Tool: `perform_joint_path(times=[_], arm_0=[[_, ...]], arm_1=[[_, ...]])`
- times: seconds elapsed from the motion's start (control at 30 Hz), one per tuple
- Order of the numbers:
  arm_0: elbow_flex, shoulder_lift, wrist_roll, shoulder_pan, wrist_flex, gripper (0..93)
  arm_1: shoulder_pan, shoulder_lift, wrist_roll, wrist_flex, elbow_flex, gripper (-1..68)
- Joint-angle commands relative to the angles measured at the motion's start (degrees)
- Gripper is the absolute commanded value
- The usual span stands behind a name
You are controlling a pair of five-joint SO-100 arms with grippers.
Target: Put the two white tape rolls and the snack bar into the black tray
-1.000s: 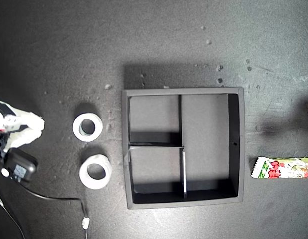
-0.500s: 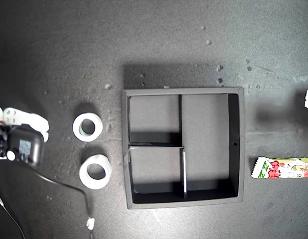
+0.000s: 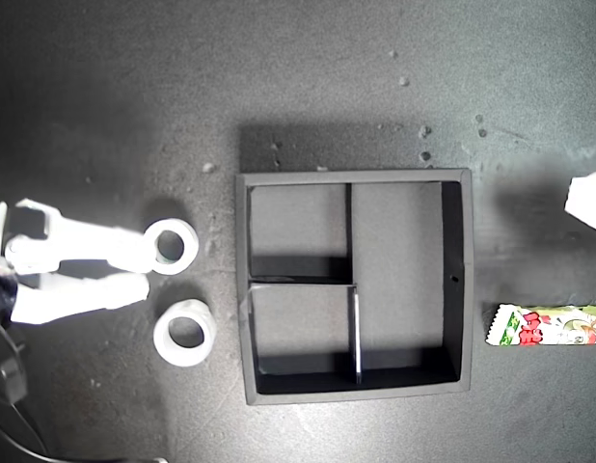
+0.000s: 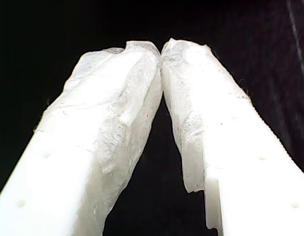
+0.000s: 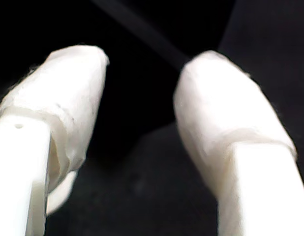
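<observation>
Over at 9 o'clock from the black tray (image 3: 243, 289), in the exterior view, two white tape rolls sit on the dark tabletop (image 3: 375, 87), both outside the tray. The first tape roll (image 3: 189, 247) lies nearer 12 o'clock and shows a greenish-grey inner core. The second tape roll (image 3: 162, 339) lies just beside it toward 6 o'clock, apart from it.

The second gripper (image 3: 147, 267) reaches in from the 9 o'clock edge of that view, jaws spread wide. One white finger (image 3: 95, 241) lies across to the first tape roll's rim; whether it touches cannot be told. The other finger ends in the gap between the two rolls. The second wrist view confirms it: the second gripper (image 5: 139, 83) shows two padded tips well apart, nothing between them.

All three tray compartments are bare. The snack bar (image 3: 549, 326) lies at about 4 o'clock from the tray, lengthwise, running off the view's 3 o'clock edge. Above it, a white piece of an arm (image 3: 589, 200) pokes in at that same edge.

In the first wrist view, the first gripper (image 4: 161, 49) has its wrapped tips pressed together, holding nothing.
</observation>
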Motion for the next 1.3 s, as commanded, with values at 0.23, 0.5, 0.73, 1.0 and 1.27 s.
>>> perform_joint_path(times=[0.23, 0.5, 0.73, 1.0, 1.27], arm_0=[[-29.5, -21.0, 4.7, -0.8, 27.2, 22.1], [-37.4, -46.8, 7.0, 6.1, 27.8, 21.6], [-41.6, -56.9, 9.7, 10.1, 22.1, 20.8], [-47.4, -65.8, 12.3, 9.7, 21.5, 20.7], [-48.0, -73.7, 12.7, 9.4, 17.3, 20.8]], arm_1=[[-1.9, 0.4, -2.9, 0.3, -1.2, -0.2], [-4.1, 0.4, -1.8, 9.8, -5.7, 1.3], [-4.7, 0.4, 0.5, 10.7, -3.4, 0.1], [-5.4, 0.4, 2.6, 10.8, -2.2, 0.0], [-5.1, 0.4, 2.6, 11.0, -3.1, 0.0]])
